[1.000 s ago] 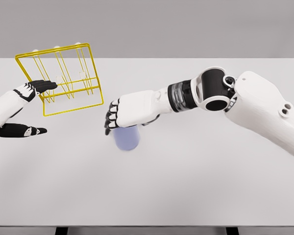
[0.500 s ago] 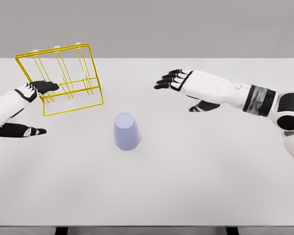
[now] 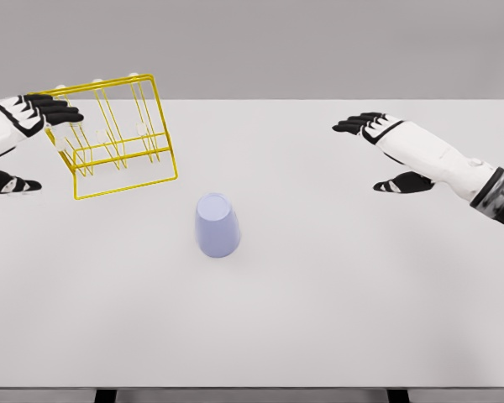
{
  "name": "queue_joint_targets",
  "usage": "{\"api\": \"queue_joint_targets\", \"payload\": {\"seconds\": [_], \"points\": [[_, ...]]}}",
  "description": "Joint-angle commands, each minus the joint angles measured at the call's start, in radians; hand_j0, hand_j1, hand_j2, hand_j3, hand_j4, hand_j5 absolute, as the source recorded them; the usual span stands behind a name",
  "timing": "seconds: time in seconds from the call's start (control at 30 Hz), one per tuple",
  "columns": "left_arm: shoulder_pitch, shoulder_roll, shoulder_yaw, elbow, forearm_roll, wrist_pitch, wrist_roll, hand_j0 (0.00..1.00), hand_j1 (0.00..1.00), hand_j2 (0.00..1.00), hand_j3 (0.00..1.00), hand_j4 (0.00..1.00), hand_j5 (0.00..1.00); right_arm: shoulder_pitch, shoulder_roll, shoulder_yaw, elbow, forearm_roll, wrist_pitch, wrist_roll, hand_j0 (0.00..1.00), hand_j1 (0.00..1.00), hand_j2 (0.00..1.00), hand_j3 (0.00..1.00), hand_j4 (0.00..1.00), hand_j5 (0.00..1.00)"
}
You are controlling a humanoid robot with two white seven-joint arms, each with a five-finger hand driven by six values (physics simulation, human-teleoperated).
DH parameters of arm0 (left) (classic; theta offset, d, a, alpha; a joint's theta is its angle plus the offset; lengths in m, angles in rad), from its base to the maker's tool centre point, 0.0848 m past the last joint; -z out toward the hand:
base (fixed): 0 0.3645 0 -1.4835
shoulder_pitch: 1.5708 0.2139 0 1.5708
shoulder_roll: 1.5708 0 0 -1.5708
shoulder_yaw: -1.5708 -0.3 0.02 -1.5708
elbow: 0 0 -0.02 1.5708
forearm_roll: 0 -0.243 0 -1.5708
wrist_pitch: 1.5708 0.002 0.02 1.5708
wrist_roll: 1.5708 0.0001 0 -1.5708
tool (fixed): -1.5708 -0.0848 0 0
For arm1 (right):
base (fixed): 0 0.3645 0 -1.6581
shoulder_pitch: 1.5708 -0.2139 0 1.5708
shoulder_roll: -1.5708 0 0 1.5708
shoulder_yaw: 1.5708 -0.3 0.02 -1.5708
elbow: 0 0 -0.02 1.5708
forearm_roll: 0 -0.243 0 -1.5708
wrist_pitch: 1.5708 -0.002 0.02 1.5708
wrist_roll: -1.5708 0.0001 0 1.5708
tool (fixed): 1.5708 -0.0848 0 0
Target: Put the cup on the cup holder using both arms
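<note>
Table (image 3: 336, 319) bears one lavender cup (image 3: 217, 225), upside down at centre, and one yellow wire cup holder (image 3: 109, 134) at upper left. Left hand (image 3: 21, 138) beside the holder and right hand (image 3: 391, 151) at right are both spread, empty.

White smooth-shelled arms, black-fingered left hand (image 3: 21, 134) and right hand (image 3: 386, 151) — white knuckle plates, dark grey banded right wrist cuff
</note>
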Motion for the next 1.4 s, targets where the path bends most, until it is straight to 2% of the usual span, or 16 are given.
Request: {"api": "queue_joint_targets", "payload": {"seconds": [0.0,0.07,0.13,0.17,0.3,0.33,0.37,0.4,0.5,0.57,0.67,0.8,0.9,0.97,1.13,1.37], "points": [[-0.002,-0.006,-0.017,0.0,-0.027,0.002,-0.001,1.0,1.0,1.0,1.0,1.0,1.0,-0.002,0.015,0.005,0.0,-0.005,0.003,-0.001,1.0,1.0,1.0,1.0,1.0,1.0],[-0.012,0.002,-0.033,-0.003,-0.03,0.002,-0.001,1.0,1.0,1.0,1.0,1.0,1.0,-0.003,0.009,0.005,-0.003,-0.007,0.003,-0.001,1.0,1.0,1.0,1.0,1.0,1.0],[-0.096,0.002,-0.142,0.002,-0.03,0.002,-0.002,1.0,1.0,1.0,1.0,1.0,1.0,-0.005,0.009,0.006,0.002,-0.005,0.003,-0.001,1.0,1.0,1.0,1.0,1.0,1.0],[-0.165,0.002,-0.243,0.003,-0.019,0.002,-0.002,1.0,1.0,1.0,1.0,1.0,1.0,-0.005,0.009,0.006,0.0,-0.005,0.003,-0.001,1.0,1.0,1.0,1.0,1.0,1.0],[-0.397,0.029,-0.564,0.006,0.062,0.002,-0.005,1.0,1.0,1.0,1.0,1.0,1.0,-0.005,0.022,0.022,0.005,-0.003,0.003,-0.001,1.0,1.0,1.0,1.0,1.0,1.0],[-0.462,0.036,-0.653,0.0,0.076,0.002,-0.044,1.0,1.0,1.0,1.0,1.0,1.0,-0.006,0.024,0.023,0.002,0.0,0.003,-0.001,1.0,1.0,1.0,1.0,1.0,1.0],[-0.518,0.036,-0.722,-0.006,0.123,0.002,-0.128,1.0,1.0,1.0,1.0,1.0,1.0,-0.006,0.022,0.023,0.0,0.0,0.003,-0.001,1.0,1.0,1.0,1.0,1.0,1.0],[-0.56,0.036,-0.762,-0.018,0.154,0.002,-0.173,1.0,1.0,1.0,1.0,1.0,1.0,-0.006,0.021,0.023,0.002,0.0,0.003,-0.001,1.0,1.0,1.0,1.0,1.0,1.0],[-0.646,0.036,-0.816,-0.035,0.196,0.002,-0.173,1.0,1.0,1.0,1.0,1.0,1.0,-0.006,0.021,0.023,0.002,0.0,0.003,-0.001,1.0,1.0,1.0,1.0,1.0,1.0],[-0.741,0.033,-0.9,-0.035,0.202,0.002,-0.173,1.0,1.0,1.0,1.0,1.0,1.0,-0.006,0.019,0.023,0.002,0.0,0.003,-0.001,1.0,1.0,1.0,1.0,1.0,1.0],[-0.905,-0.006,-1.073,-0.026,0.217,0.002,-0.173,1.0,1.0,1.0,1.0,1.0,1.0,-0.006,0.015,0.023,0.003,0.0,0.003,-0.001,1.0,1.0,1.0,1.0,1.0,1.0],[-1.058,-0.072,-1.233,-0.004,0.217,0.002,-0.173,1.0,1.0,1.0,1.0,1.0,1.0,-0.006,0.009,0.023,-0.001,0.0,0.003,-0.001,1.0,1.0,1.0,1.0,1.0,1.0],[-1.088,-0.121,-1.282,0.029,0.216,0.002,-0.173,1.0,1.0,1.0,1.0,1.0,1.0,-0.02,0.013,0.036,0.006,0.001,0.003,-0.001,1.0,1.0,1.0,1.0,1.0,1.0],[-1.097,-0.173,-1.299,0.088,0.205,0.002,-0.173,1.0,1.0,1.0,1.0,1.0,1.0,-0.026,0.016,0.039,0.009,0.004,0.003,-0.001,1.0,1.0,1.0,1.0,1.0,1.0],[-1.098,-0.178,-1.308,0.112,0.185,0.002,-0.173,1.0,1.0,1.0,1.0,1.0,1.0,-0.031,-0.005,0.037,0.005,0.009,0.003,-0.001,1.0,1.0,1.0,1.0,1.0,1.0],[-1.108,-0.179,-1.336,0.111,0.133,0.088,-0.173,0.98,0.98,0.98,0.98,0.98,0.98,-0.032,-0.01,0.037,0.0,0.009,0.003,-0.001,1.0,1.0,1.0,1.0,1.0,1.0]]}}
